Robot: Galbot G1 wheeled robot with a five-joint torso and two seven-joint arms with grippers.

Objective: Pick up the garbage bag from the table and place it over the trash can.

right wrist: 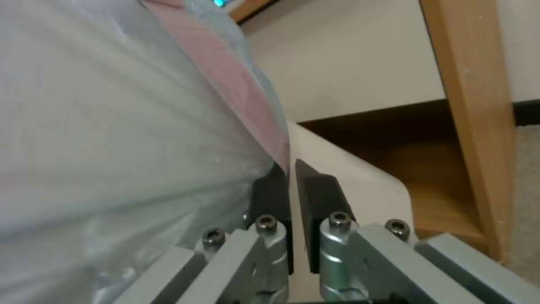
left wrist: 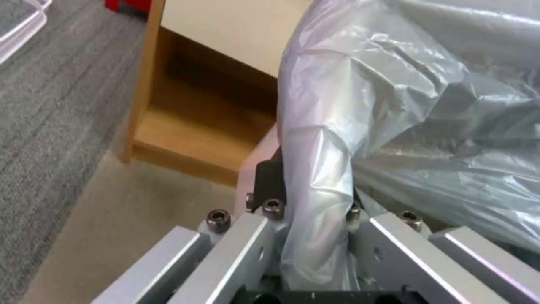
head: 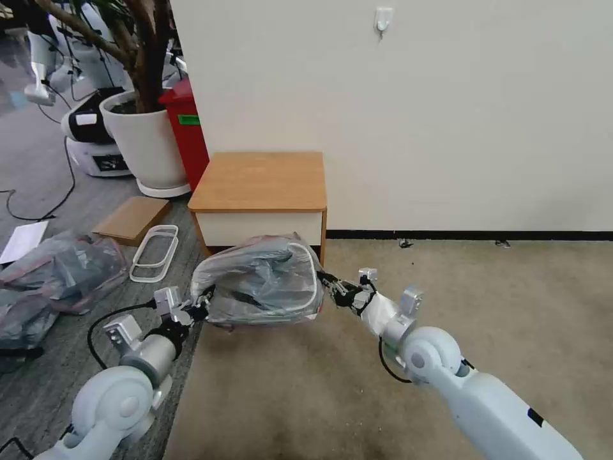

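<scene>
Here the garbage bag (head: pixel 262 281) is held at both sides at once. The left end effector (head: pixel 203 311) is clenched on the left edge of the bag; in the left wrist view a fold of the grey film (left wrist: pixel 315 202) is seen running down between its fingers (left wrist: pixel 269 179). The right end effector (head: pixel 327 281) is clenched on the right edge; in the right wrist view its two black pads (right wrist: pixel 318 198) are pressed almost together, and the pinkish border of the bag (right wrist: pixel 225 71) is caught there.

Between the two end effectors the bag is stretched and puffed up. It is held in front of the table (head: pixel 258 182), whose top is bare, and the pale rim of the trash can (head: pixel 305 306) is seen through the film; cream plastic is also seen just behind the pads in the right wrist view. The bag seems already drawn over the can, at least over its upper part.

So the picking step can be judged as finished, and the step in hand is the fitting of the bag over the rim. For the next move it is judged that both edges must be brought down evenly past the rim before anything is let go, because the thin film may slip off one corner or tear if one side is pulled more.
</scene>
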